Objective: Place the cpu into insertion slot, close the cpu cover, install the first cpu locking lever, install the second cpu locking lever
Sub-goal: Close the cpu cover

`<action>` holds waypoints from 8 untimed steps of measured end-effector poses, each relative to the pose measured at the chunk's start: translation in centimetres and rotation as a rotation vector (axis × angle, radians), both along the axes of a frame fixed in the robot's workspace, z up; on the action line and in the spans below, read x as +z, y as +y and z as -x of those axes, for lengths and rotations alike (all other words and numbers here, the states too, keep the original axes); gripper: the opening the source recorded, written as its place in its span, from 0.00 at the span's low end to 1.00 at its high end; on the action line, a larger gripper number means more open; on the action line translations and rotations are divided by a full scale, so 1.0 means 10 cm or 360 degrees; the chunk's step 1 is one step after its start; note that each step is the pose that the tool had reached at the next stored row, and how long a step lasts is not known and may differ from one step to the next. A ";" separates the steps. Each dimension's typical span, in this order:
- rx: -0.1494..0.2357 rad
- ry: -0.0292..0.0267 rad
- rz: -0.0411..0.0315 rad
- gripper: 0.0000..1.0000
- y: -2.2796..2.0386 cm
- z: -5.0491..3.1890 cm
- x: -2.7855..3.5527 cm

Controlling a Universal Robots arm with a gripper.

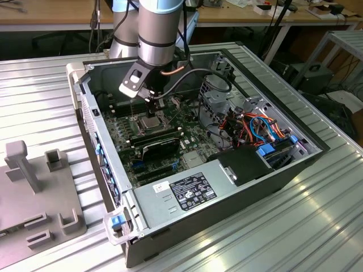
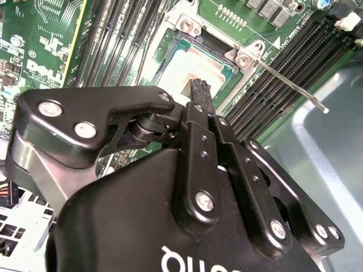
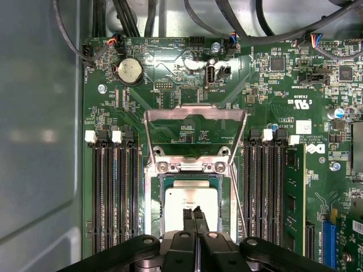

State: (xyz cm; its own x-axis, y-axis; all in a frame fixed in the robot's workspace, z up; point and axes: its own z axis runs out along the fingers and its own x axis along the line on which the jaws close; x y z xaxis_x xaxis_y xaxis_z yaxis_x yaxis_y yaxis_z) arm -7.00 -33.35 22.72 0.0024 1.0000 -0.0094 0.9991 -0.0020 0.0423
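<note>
Open computer case (image 1: 227, 215), green board (image 3: 272, 102) inside. Gripper (image 3: 193, 214) fingers are pressed together with nothing between them, tips right over the cpu (image 3: 190, 195); contact unclear. cpu cover (image 3: 195, 113) is flipped open, clear of the insertion slot (image 3: 152, 198). The cpu lies flat in the slot.

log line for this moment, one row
gripper shut over cpu | cpu in slot | cover open
</note>
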 end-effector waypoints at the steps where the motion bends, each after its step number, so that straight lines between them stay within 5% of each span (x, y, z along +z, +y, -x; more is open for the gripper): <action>1: 0.0000 0.00004 0.0000 0.11 0.000 0.000 0.012; 8: 0.0000 0.00015 -0.0001 0.11 0.000 -0.002 0.039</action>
